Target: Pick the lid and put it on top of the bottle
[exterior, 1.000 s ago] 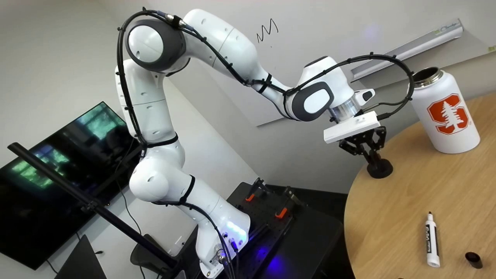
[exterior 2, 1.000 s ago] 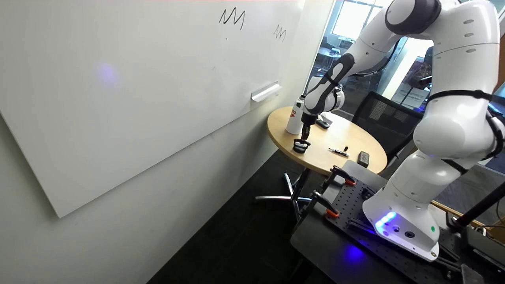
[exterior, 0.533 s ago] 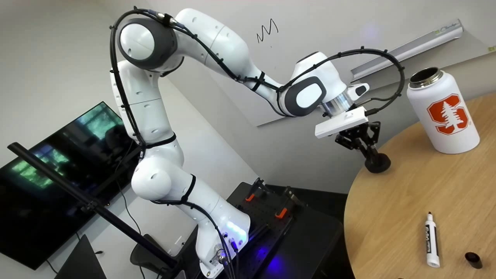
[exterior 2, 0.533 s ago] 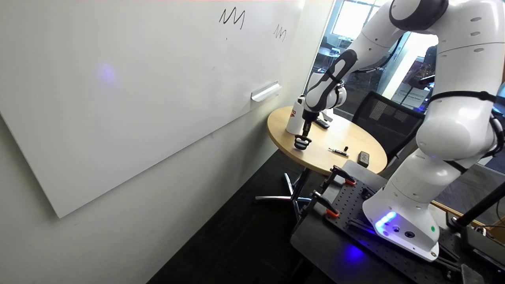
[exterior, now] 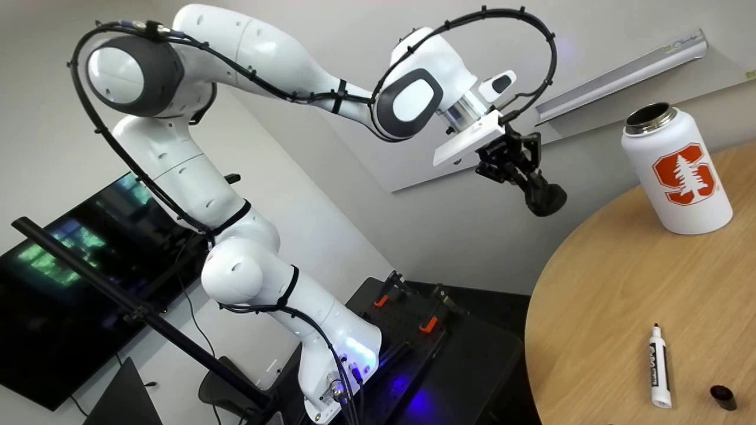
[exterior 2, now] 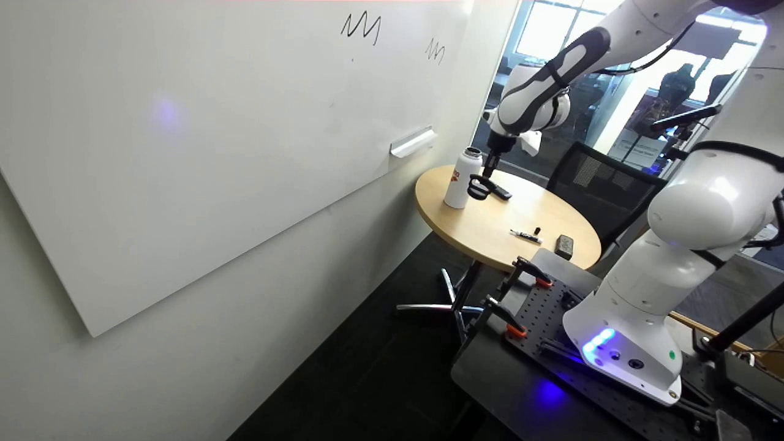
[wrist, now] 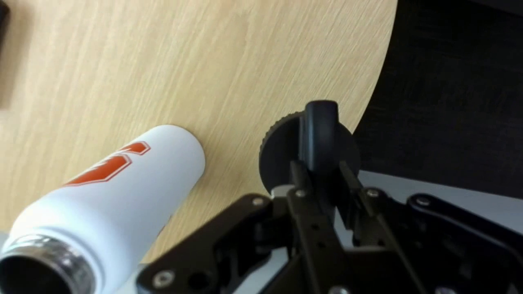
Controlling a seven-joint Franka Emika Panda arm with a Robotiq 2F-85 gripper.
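A wide whiteboard (exterior 2: 245, 135) covers the wall, black zigzags scribbled on it, and near it stands a round wooden table (exterior: 590, 319). The white bottle (exterior: 676, 171) is upright on the tabletop, its orange-red logo showing a white tree and its metal-rimmed mouth uncovered. The robot's arm (exterior: 271, 50) reaches across from a dark stand (exterior 2: 514, 380), blue light glowing at its base.

At the arm's end, the gripper (wrist: 322, 171) is clamped on the raised handle of the black lid (wrist: 278, 157), a finger pressing from each side; the wrist view shows that best. The lid hangs in the air, off the table and apart from the bottle.

On the table I see a white marker (exterior: 660, 369), its dark tip bare, with a small dark cylinder (exterior: 723, 397) near it. In an exterior view there's also a dark block (exterior 2: 564, 247) near the table's edge and a slim black object (exterior 2: 500, 192) past the lid. A black mesh-backed chair (exterior 2: 603, 184) stands just beside the table, and a large dark screen (exterior: 88, 265) shows behind the arm.
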